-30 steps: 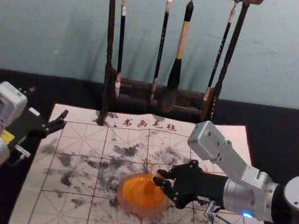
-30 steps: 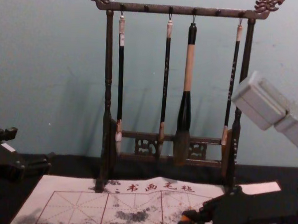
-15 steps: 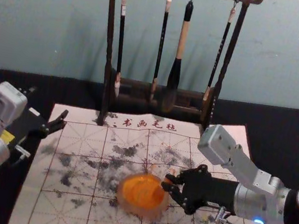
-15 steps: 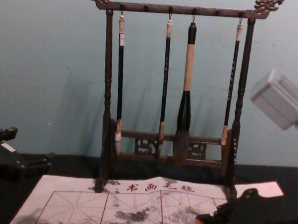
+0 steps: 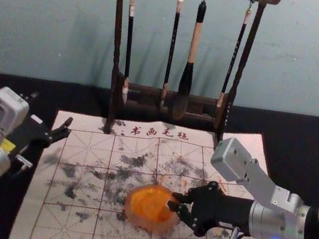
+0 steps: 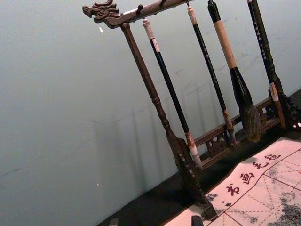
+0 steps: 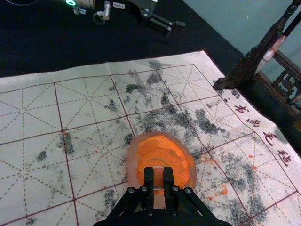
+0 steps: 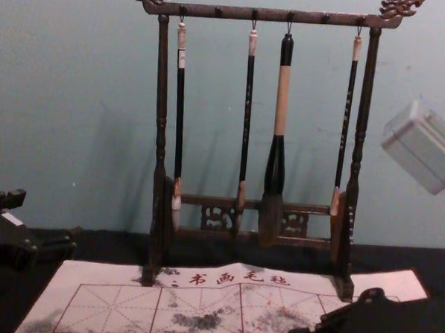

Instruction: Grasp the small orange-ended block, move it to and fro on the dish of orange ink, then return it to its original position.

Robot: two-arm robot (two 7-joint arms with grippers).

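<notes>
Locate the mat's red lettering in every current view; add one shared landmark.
Head view: lettering mid-picture, on the mat border.
Chest view: low, near the middle.
Left wrist view: on the border, near the rack.
Right wrist view: same border, near the rack's foot.
Shared landmark: the rack.

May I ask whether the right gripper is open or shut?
The right gripper is shut on the block: the right wrist view shows its fingers against both sides.

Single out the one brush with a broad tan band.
Third brush from the left in the head view; the other three are slimmer, with dark handles.
</notes>
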